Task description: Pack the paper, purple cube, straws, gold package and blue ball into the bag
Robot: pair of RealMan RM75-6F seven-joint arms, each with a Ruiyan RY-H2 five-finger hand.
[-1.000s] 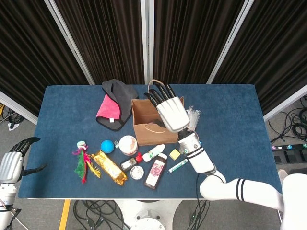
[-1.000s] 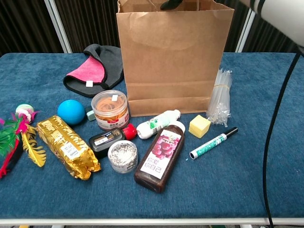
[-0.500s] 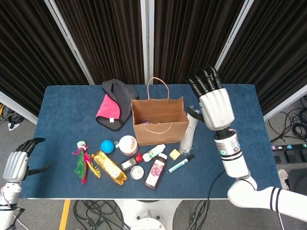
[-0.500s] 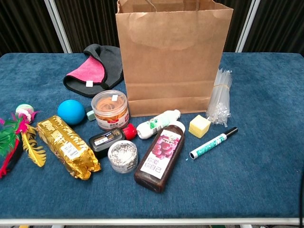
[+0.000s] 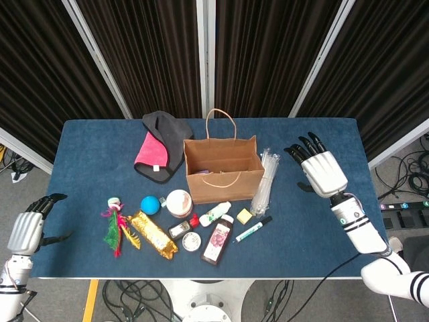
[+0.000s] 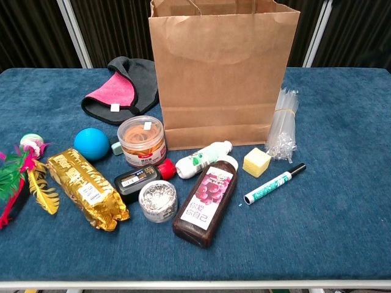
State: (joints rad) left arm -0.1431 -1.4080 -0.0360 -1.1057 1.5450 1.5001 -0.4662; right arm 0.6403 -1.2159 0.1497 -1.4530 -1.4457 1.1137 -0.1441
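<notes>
The right hand (image 5: 322,171) has come away from the brown paper bag (image 5: 221,168): a second ago it was over the bag's open mouth, and now it hovers above the right part of the blue counter (image 5: 87,147), well clear of the bag, fingers spread wide and holding nothing. A faint purple shape shows inside the bag in the head view, so the purple cube is probably already packed — the angle leaves that uncertain. I cannot make out the paper anywhere.

The bag stands upright at mid-counter, toward the far edge. The bundle of clear plastic straws (image 6: 283,125) lies just beside the bag's right wall, the nearest task item to the right hand and a likely next pick. The crinkled gold foil package (image 6: 87,188) lies near the front-left of the counter, and the smooth blue ball (image 6: 91,143) sits just behind it, next to a round tub with an orange band (image 6: 142,141).

The left hand (image 5: 27,228) hangs off the counter's front-left corner, empty, fingers loosely apart. By my judgement the task is early to midway, with three items plainly still out. The straws are slippery and bound by one band, so a grip off-centre may let them fan out.
</notes>
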